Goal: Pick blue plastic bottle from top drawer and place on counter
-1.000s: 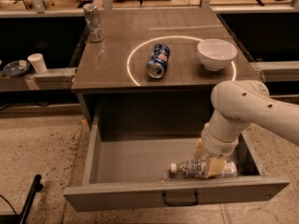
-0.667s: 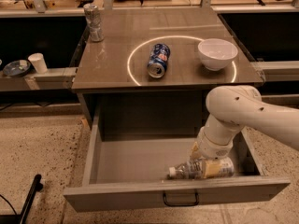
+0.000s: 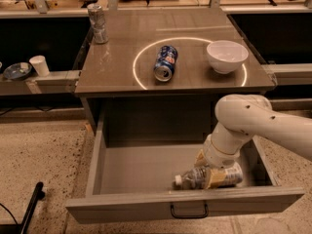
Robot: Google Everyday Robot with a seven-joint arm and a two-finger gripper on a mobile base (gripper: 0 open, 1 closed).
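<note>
A white robot arm point(image 3: 253, 123) reaches down from the right into the open top drawer point(image 3: 141, 172) of a grey desk point(image 3: 114, 69). Its pincer point(image 3: 212, 175) is low over the drawer floor, right at the blue plastic bottle point(image 3: 191, 178). The bottle lies on its side in the drawer's front right part, close behind the drawer front. Its white cap points left, and its pale body looks more grey-white than blue. Yellowish parts of the pincer overlap the middle of the bottle. Whether the pincer is spread or clamped on the bottle cannot be told from this angle.

The drawer is pulled well out below the desk. A small black wire handle point(image 3: 189, 211) sits at the centre of its plain grey front.

On the glossy desk top a thin bright white ring point(image 3: 134, 65) is marked. A blue soda can point(image 3: 165, 62) lies on its side inside the ring, left of centre. A white bowl point(image 3: 226, 56) stands upright at the ring's right side, apart from the can. A silver can point(image 3: 97, 23) stands upright near the desk's far left corner, well outside the ring.

To the left, on a lower ledge, a white cup point(image 3: 39, 66) stands beside a shallow dish point(image 3: 17, 71). The floor point(image 3: 44, 155) around the desk is speckled stone, and a black bar point(image 3: 31, 206) slants across its lower left corner.
</note>
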